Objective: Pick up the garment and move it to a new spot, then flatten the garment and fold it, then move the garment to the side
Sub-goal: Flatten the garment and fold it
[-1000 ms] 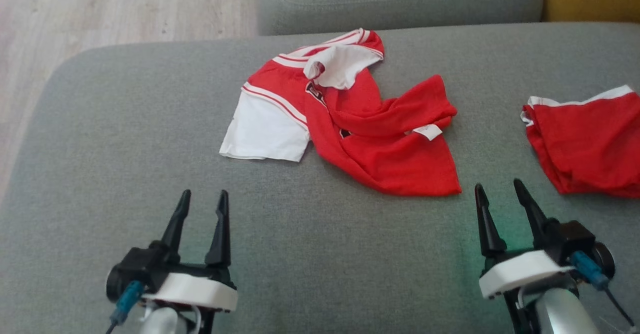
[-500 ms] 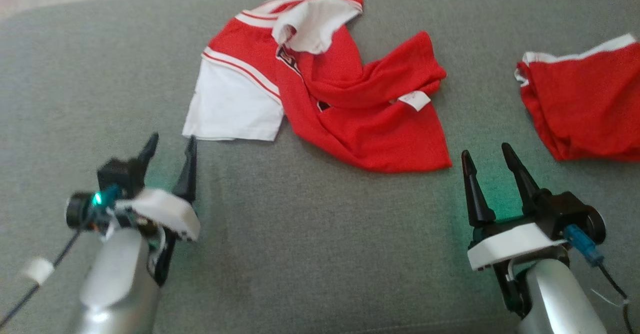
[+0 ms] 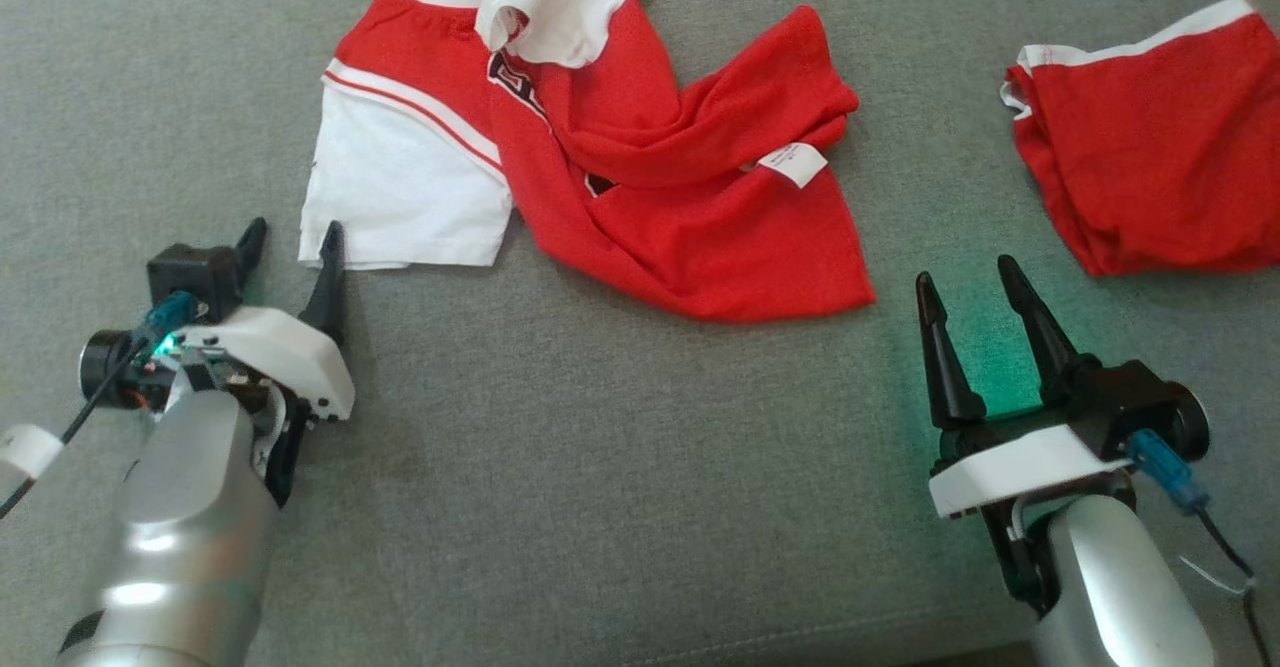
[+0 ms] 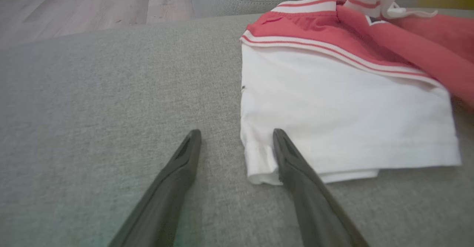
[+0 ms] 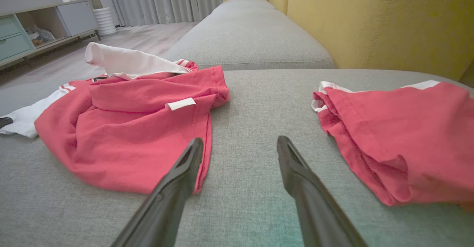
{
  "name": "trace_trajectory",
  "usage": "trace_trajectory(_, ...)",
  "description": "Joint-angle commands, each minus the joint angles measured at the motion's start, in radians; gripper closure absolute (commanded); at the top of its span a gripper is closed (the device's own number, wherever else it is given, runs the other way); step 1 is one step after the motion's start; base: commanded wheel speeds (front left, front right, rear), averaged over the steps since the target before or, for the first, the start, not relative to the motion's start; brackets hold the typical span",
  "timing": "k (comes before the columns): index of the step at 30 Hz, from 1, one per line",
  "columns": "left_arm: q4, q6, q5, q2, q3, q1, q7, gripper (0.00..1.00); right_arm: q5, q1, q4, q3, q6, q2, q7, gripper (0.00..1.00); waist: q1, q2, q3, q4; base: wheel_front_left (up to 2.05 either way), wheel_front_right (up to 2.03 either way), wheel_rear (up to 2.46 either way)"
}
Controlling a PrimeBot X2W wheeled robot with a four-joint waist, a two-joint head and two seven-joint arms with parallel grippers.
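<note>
The garment (image 3: 640,187), a red jersey with white panels and striped trim, lies crumpled on the grey sofa cushion (image 3: 600,467); a small white tag (image 3: 793,164) shows on top. My left gripper (image 3: 290,239) stands open at the near left corner of its white panel (image 4: 333,128), one finger overlapping that corner in the left wrist view, nothing held. The left gripper (image 4: 237,134) straddles bare cushion and the panel's edge. My right gripper (image 3: 965,272) is open just right of the garment's lower red hem (image 5: 140,158), empty. The right gripper (image 5: 240,140) points between both cloths.
A smaller red cloth with white edging (image 3: 1150,147) lies at the right, also seen as the red cloth (image 5: 400,136). A yellow backrest (image 5: 370,21) rises behind it. Another grey cushion (image 5: 248,36) lies beyond; wood floor (image 4: 74,6) is past the sofa's left edge.
The head camera has tilted down, so the whole scene shifted up. My left arm has reached forward to the garment's white corner. The right gripper has hardly moved.
</note>
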Motion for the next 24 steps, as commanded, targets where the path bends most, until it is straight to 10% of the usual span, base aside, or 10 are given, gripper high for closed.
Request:
trace_trajectory(1,0.002,0.002,-0.015,0.036,0.001,-0.017,0.008,0.0,0.002,-0.018,-0.031,0.025,-0.001,-0.002,-0.011,0.0,-0.0001,0.0,0.0,-0.003,0.0,0.0,0.0)
trace_trajectory(4,0.016,0.002,-0.064,0.031,-0.06,-0.015,0.03,1.0,0.001,-0.017,-0.026,0.028,-0.001,-0.002,-0.011,0.0,-0.0001,0.0,-0.002,-0.005,0.0,0.0,0.0)
trace_trajectory(24,-0.223,0.041,-0.174,0.03,-0.014,0.143,-0.137,1.0,-0.004,0.024,0.05,0.037,-0.001,-0.002,-0.011,0.0,-0.0001,0.0,-0.096,0.066,0.0,0.0,0.0)
